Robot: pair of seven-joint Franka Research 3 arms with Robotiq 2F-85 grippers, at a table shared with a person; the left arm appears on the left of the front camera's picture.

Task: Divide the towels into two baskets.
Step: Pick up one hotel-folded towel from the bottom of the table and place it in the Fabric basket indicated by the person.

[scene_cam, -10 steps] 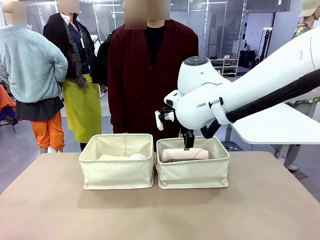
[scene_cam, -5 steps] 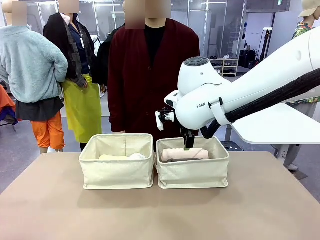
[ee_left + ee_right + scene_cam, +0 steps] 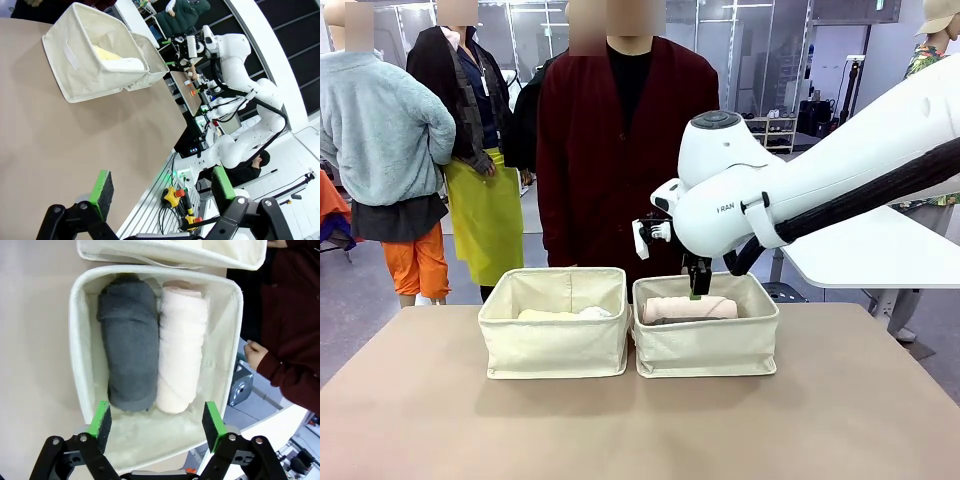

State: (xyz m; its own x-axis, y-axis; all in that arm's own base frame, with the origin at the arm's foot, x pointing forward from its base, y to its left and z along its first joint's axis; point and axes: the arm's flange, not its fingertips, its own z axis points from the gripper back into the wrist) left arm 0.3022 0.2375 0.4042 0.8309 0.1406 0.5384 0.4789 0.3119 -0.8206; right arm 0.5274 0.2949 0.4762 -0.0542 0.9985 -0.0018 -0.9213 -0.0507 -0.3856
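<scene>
Grey towel (image 3: 127, 340) & pink towel (image 3: 181, 342) parallel, lengthwise in basket (image 3: 77, 365).

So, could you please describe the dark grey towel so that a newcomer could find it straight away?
Start at the two cream canvas baskets side by side on the tan table and take the right-hand basket, under the right arm's open fingers. Two rolled towels lie side by side inside; the dark grey towel is on the robot's side, beside the cream-pink towel.

Lighting: bright, even, overhead indoor light. Shadows: soft and short beneath both baskets (image 3: 630, 330) on the table (image 3: 640, 420). Glare: mild sheen on the white right arm (image 3: 820, 170) casing. Focus: sharp in the front view; wrist views wide-angle, lines bending toward the edges, far background slightly soft.
</scene>
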